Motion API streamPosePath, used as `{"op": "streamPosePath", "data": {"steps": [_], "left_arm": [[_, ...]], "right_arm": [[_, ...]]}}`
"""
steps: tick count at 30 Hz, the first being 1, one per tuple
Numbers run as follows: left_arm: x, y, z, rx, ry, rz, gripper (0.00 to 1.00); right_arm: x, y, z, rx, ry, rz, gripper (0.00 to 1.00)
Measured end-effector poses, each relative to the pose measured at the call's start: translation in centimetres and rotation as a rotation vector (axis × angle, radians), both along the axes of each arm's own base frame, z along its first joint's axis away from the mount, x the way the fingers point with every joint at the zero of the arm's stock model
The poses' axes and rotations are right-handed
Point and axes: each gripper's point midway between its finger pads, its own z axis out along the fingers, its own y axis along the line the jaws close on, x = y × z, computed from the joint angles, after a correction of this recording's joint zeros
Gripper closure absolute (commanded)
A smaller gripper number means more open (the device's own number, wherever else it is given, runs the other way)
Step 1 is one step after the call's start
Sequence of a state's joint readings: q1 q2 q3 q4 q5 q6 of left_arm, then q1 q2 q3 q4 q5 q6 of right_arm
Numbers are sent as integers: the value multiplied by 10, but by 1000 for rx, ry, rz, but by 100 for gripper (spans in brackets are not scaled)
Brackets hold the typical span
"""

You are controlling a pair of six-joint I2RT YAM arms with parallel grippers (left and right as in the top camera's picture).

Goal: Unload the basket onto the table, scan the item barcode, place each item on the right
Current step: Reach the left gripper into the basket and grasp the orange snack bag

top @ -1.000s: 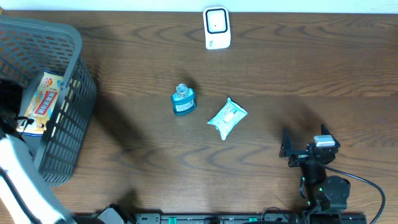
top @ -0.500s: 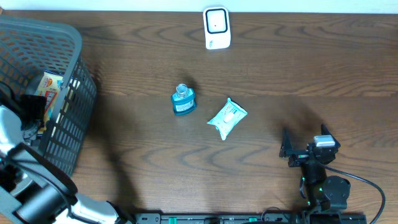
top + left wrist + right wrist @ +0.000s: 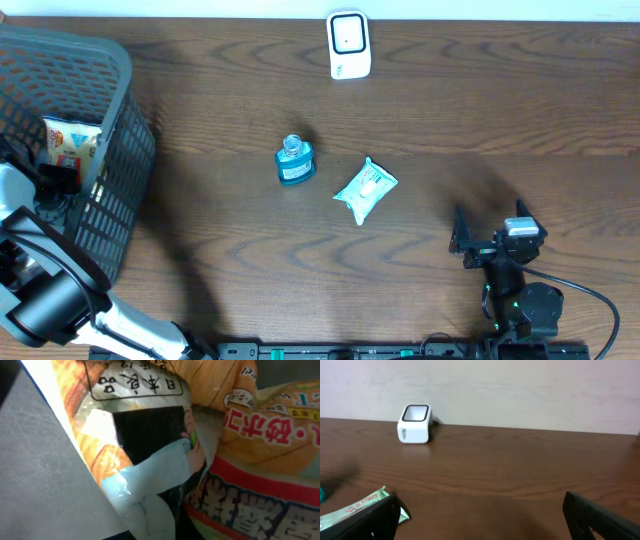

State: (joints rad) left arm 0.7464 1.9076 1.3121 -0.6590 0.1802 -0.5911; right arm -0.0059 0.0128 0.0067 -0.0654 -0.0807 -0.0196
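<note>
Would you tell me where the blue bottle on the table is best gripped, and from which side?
Probably grip the blue bottle across its body from above, jaws left and right: it seems to stand upright, cap pointing up.

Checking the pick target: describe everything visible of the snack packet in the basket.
The snack packet is a glossy plastic bag, orange and yellow with a red band, printed with Japanese characters and a cartoon figure in a pale blue sleeve. It lies tilted inside the grey mesh basket, with the shut left gripper at its lower edge; a grip cannot be confirmed.
</note>
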Motion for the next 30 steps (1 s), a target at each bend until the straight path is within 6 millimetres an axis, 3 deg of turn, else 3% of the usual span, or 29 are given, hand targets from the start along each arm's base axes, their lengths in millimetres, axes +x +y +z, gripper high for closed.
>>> {"op": "streamPosePath", "data": {"steps": [3,5,6,8,9,13,17,19,20,21,22,24,25,30], "left_arm": [[0,0,7,11,-11,-8,93],[1,0,28,48,-49,-12,93],[3,3,50,97,-97,-11,93],[9,9,117,232,-245,0,93],[9,9,135,264,-285,5,93],[-6,-6,245,442,-527,54,93],[-26,-29,308,526,-688,68,93],[-31,-37,321,536,-727,64,88],[-34,-41,326,540,-742,63,73],[-36,-43,329,541,-751,66,46],[-38,-44,330,543,-752,71,32],[-44,-44,327,540,-729,98,26],[-47,-42,318,523,-698,129,2],[-44,-21,262,396,-538,268,2]], "right_arm": [[0,0,0,0,0,0,1],[0,0,0,0,0,0,1],[0,0,0,0,0,0,1],[0,0,0,0,0,0,1],[0,0,0,0,0,0,1],[0,0,0,0,0,0,1],[0,0,0,0,0,0,1],[0,0,0,0,0,0,1],[0,0,0,0,0,0,1],[0,0,0,0,0,0,1],[0,0,0,0,0,0,1],[0,0,0,0,0,0,1],[0,0,0,0,0,0,1],[0,0,0,0,0,0,1]]}}
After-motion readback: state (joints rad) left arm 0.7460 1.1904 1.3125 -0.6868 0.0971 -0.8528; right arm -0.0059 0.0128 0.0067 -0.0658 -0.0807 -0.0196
